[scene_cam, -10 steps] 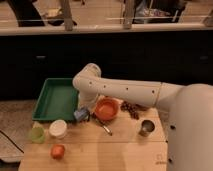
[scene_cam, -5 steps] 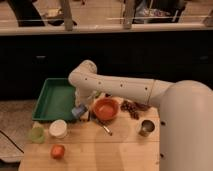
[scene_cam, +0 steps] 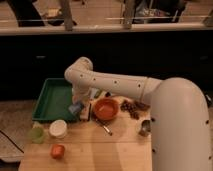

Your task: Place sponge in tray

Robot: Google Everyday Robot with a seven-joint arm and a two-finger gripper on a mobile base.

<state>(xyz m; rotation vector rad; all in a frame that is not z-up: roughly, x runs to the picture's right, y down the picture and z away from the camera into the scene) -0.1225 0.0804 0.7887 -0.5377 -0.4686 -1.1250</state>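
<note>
The white arm's 2-finger gripper [scene_cam: 78,103] hangs at the right rim of the large green rectangular plastic tray [scene_cam: 50,99]. Its jaws are clamped on the small light-blue soft rectangular sponge [scene_cam: 76,108]. The sponge is at the tray's near right corner, and whether it touches the tray cannot be told. On the light wooden table [scene_cam: 90,150], a round orange bowl [scene_cam: 106,108] sits just right of the sponge. A white round cup [scene_cam: 58,128], a pale green cup [scene_cam: 36,134] and 1 small orange item [scene_cam: 57,151] stand in front of the tray, and a small metal cup [scene_cam: 145,127] stands well apart on the right.
</note>
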